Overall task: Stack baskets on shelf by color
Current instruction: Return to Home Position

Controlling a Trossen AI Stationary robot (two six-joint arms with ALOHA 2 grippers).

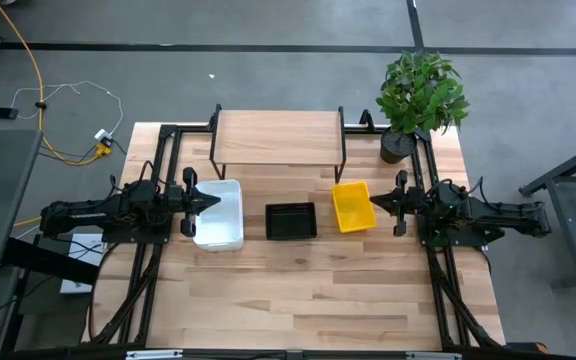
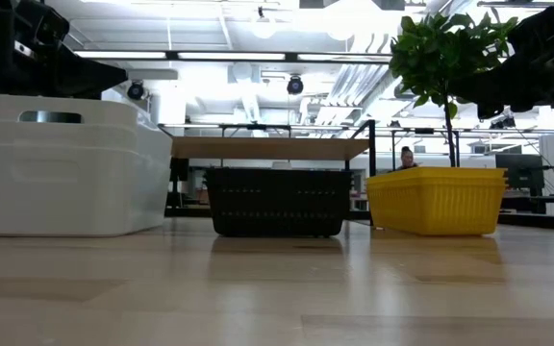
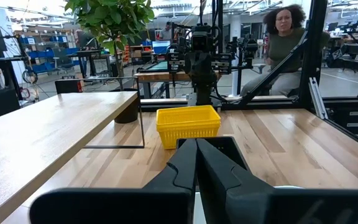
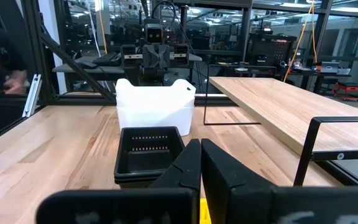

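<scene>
**A:** Where are the task's things at this point?

**B:** Three piles are seen in a row on the table, in front of the shelf and not on it. The white baskets are placed towards the left arm, the black baskets in the middle, and the yellow baskets towards the right arm. How many are nested in each pile cannot be counted.

**A:** And the grippers?

**B:** The left gripper is held above the outer edge of the white baskets, with its fingers pressed together on nothing. The right gripper is held just beside the yellow baskets, on their outer side. It too is pressed together and empty.

**A:** How is the return to rest best carried out?

**B:** Height should be gained first by the left arm, since its tips are over a rim. Each arm is then best drawn straight outward, away from its pile, with no sideways sweep. The fingers are better left pressed together, so that less is offered to catch on a perforated wall. The shelf's thin legs are close to both wrists and should be given room. The plant is near the right arm, so its leaves should be avoided.

**A:** What could be spoiled?

**B:** The white pile is judged the likeliest to be shoved or tipped, being the tallest and directly beneath a gripper.
</scene>
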